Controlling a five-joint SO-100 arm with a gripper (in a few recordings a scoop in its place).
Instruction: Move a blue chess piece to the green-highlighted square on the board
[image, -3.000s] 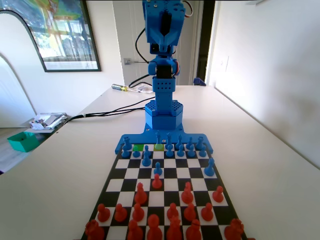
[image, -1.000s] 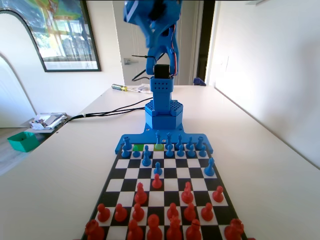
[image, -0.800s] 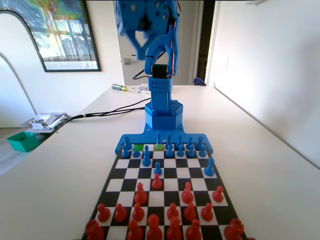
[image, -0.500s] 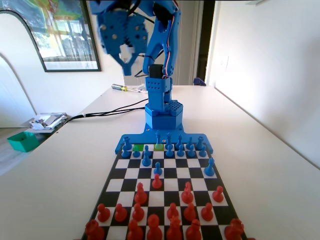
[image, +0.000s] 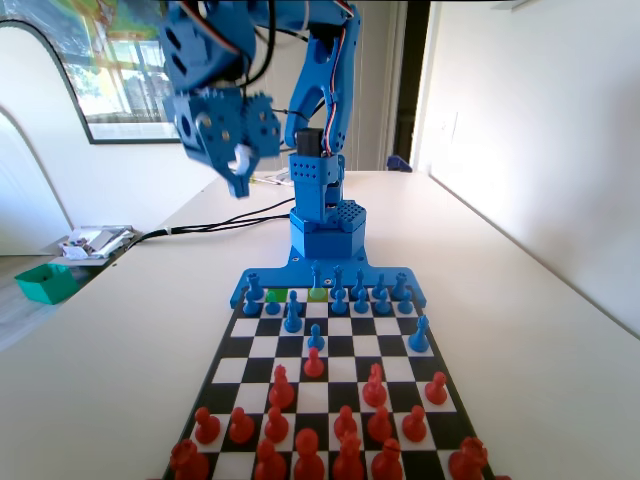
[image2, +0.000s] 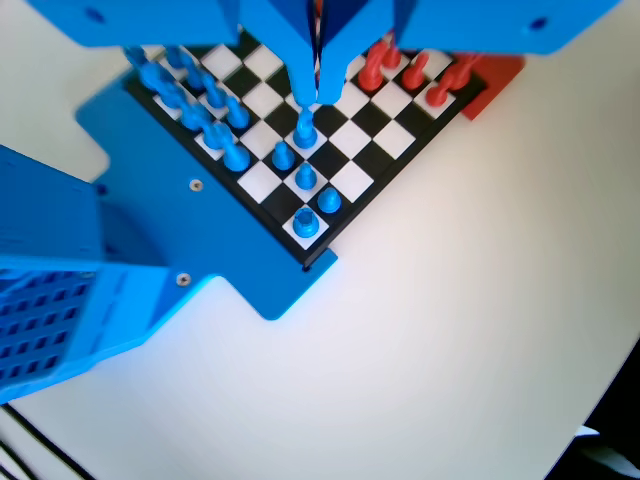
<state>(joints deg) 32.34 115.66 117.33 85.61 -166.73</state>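
Raised arm (image: 320, 60), jaws together, empty.

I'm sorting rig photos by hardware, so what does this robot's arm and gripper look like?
The arm is bright blue printed plastic, built of blocky segments on a perforated hexagonal base. Black servo blocks sit at the joints, and red, black and white wires run along it. The gripper has two tapered blue jaws hung from a housing studded with screws.

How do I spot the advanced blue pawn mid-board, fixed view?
Find the board, then its centre columns. The blue pawn stands ahead of the blue rows. Only it has a red pawn directly in front.
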